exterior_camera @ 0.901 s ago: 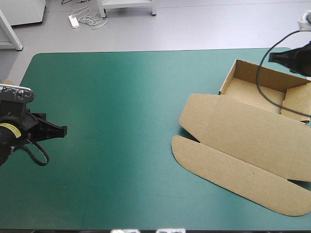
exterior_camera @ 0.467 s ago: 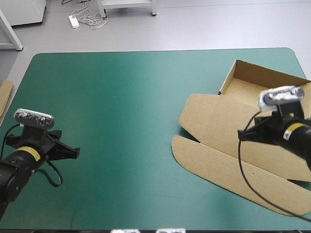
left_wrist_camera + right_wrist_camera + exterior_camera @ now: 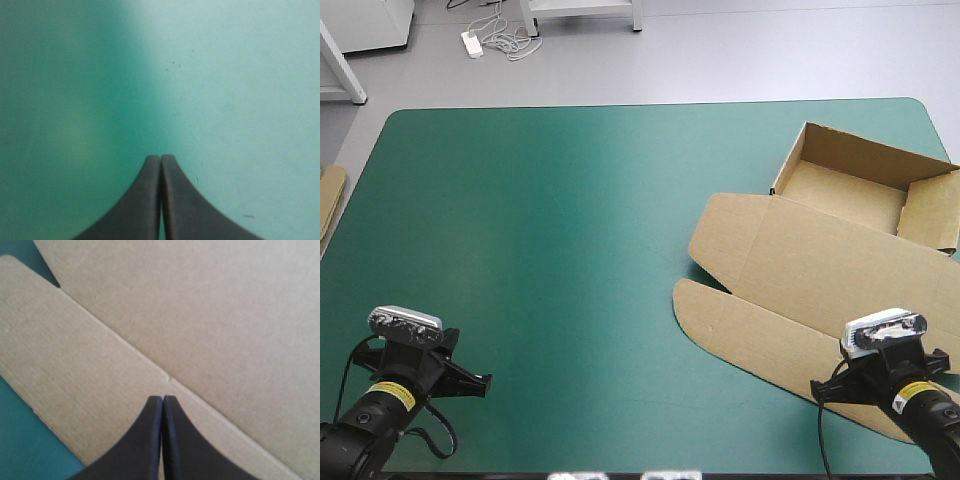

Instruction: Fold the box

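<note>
1. The box (image 3: 820,265) lies at the right of the high view, with the tray walls up at upper right and the lid flat below.
2. At lower right the right gripper (image 3: 163,401) is clenched, empty, above the lid's rounded flap.
3. At lower left the left gripper (image 3: 160,160) is clenched over the bare teal-green cover (image 3: 570,250).
4. My read: the tray is formed, and any further fold needs the fingers opened first.

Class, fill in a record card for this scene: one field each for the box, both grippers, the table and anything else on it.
box: brown, open tray at the table's far right, lid flat toward the near edge
left gripper: fingers shut, over bare cover near the near left corner
right gripper: fingers shut, over the lid's outer flap, holding nothing
table: teal-green cover
other: more board at the left edge
</note>
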You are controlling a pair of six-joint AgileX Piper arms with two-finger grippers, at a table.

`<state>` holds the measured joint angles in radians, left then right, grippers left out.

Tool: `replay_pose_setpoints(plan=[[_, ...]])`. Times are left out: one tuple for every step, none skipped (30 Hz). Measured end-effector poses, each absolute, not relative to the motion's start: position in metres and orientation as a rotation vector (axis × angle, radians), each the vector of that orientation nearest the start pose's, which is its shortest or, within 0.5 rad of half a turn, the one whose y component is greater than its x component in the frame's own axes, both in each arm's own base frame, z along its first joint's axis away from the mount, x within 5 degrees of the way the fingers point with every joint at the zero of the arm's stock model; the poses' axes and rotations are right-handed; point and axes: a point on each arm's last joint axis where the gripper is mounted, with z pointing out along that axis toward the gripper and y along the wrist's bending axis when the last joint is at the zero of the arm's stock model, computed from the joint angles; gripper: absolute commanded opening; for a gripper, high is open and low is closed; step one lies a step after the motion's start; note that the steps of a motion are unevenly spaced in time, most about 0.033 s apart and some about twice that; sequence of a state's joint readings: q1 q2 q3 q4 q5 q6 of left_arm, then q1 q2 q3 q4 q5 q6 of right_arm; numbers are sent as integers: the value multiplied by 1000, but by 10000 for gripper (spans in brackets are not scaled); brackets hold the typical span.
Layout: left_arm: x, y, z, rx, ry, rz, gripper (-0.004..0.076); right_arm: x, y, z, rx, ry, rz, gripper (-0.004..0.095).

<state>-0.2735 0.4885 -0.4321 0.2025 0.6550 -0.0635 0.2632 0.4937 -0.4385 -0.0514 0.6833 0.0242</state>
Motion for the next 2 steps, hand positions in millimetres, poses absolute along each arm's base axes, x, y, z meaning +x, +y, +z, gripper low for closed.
replay_pose_setpoints(plan=[[90,-15,262,330,2166,20,-9,87,21,258,-290,2208,107,-13],[89,-15,259,327,2170,10,-9,86,21,254,-292,2205,111,-13]])
